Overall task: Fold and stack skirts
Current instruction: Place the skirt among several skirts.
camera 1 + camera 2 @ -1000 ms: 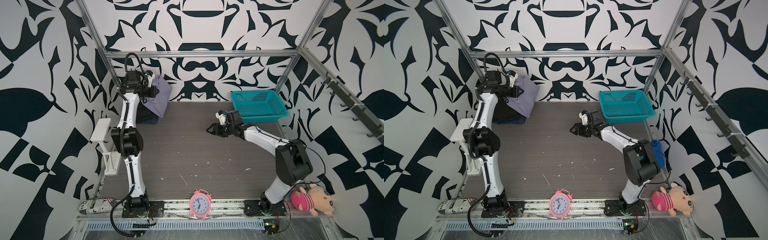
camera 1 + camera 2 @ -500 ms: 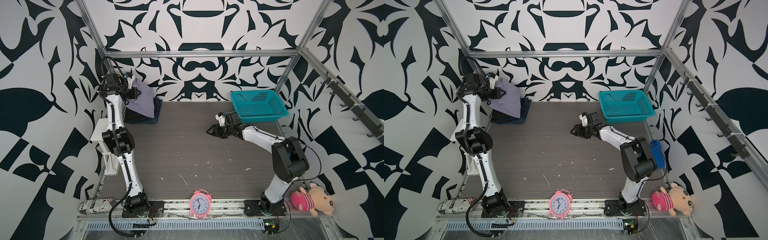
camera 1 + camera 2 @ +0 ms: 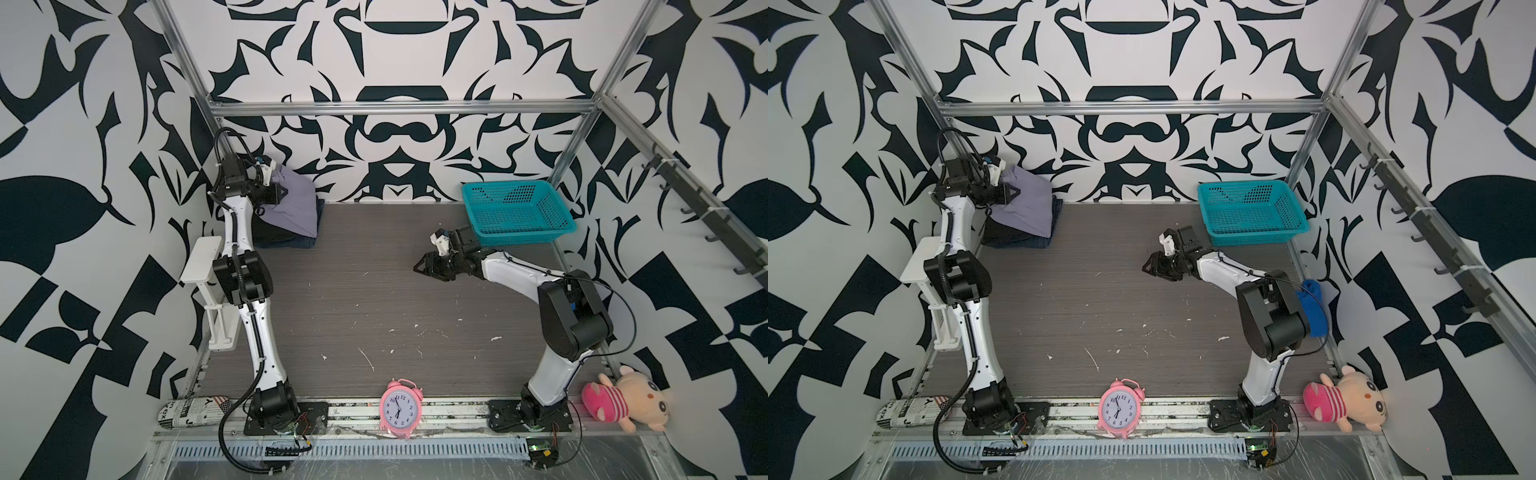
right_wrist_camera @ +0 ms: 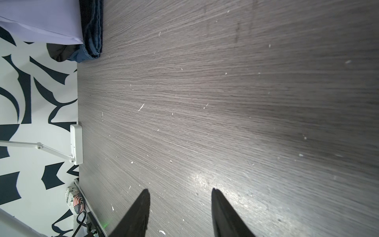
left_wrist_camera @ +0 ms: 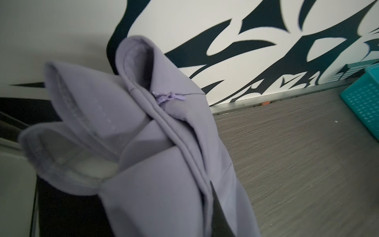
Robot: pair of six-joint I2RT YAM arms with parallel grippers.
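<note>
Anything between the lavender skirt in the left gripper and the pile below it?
Nothing visible: the lavender skirt, held by the left gripper, seems to drape straight onto the black skirt and denim skirt.

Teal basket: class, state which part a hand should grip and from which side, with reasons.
Grip the near long rim of the teal basket from above, one finger inside, one outside. It stands upright and open-topped, its mesh walls thin, and that rim faces the open right hand.
</note>
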